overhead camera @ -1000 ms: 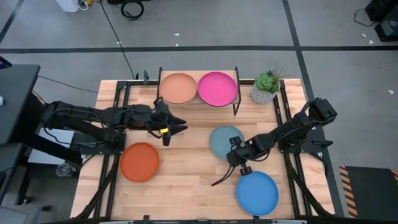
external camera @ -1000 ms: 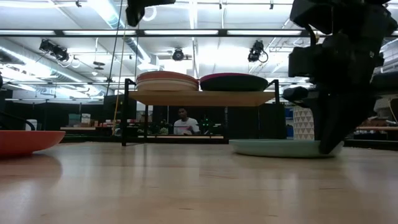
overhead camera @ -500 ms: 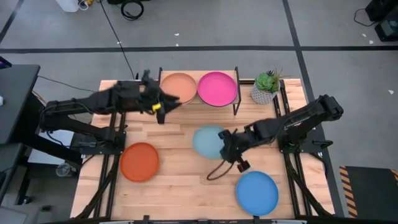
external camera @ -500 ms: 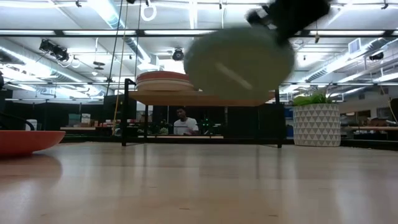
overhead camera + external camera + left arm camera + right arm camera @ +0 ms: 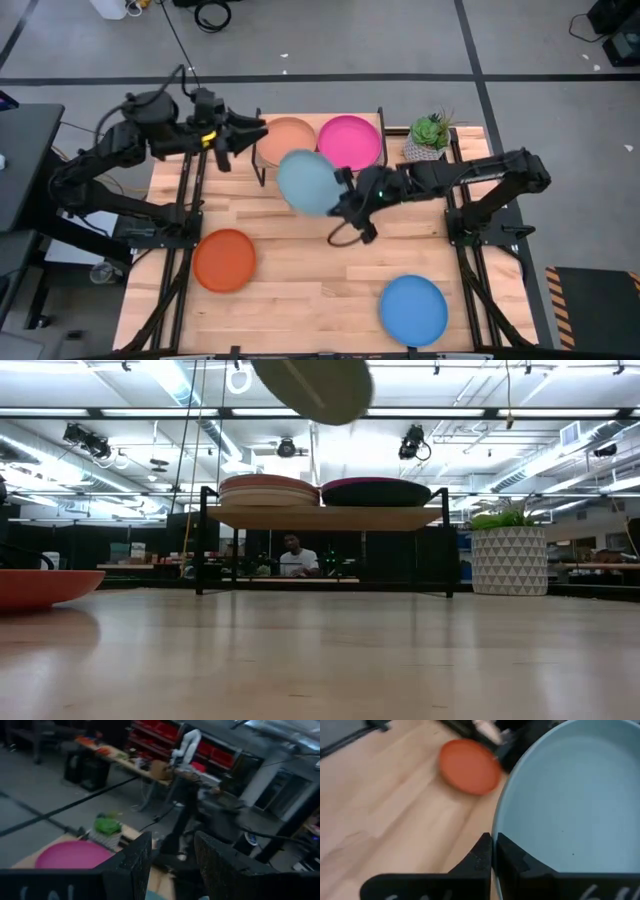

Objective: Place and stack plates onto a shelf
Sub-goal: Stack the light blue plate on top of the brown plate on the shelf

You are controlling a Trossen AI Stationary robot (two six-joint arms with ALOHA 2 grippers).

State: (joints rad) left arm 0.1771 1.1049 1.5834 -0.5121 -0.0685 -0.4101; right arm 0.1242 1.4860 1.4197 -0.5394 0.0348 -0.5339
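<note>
My right gripper [image 5: 340, 200] is shut on a light blue plate [image 5: 308, 182], held in the air in front of the shelf [image 5: 380, 165]; the low view shows the plate [image 5: 312, 385] high above the shelf board [image 5: 325, 517]. A stack topped by a tan plate [image 5: 288, 142] and a pink plate [image 5: 349, 142] rest on the shelf. An orange plate [image 5: 224, 260] and a bright blue plate [image 5: 414, 310] lie flat on the table. My left gripper [image 5: 245, 133] hangs open just off the shelf's left end, holding nothing. My right gripper pinches the light blue plate's rim [image 5: 494, 836] between its two fingers [image 5: 480, 857], one finger on the plate's hollow face and one on its underside. The fingers come slanting down from the table's right side. The plate is lifted clear and tilted.
A potted plant [image 5: 430, 138] in a patterned white pot [image 5: 510, 560] stands right of the shelf at the far edge. Bare wood lies in the table's middle and near edge between the two flat plates. A person [image 5: 294, 560] sits far off in the room behind.
My right gripper lifted the light blue plate off the table's right middle and carried it up and toward the far left, to the front of the shelf; the plate tipped as it rose. My left arm drew back from the table's middle toward the far-left corner and rose.
</note>
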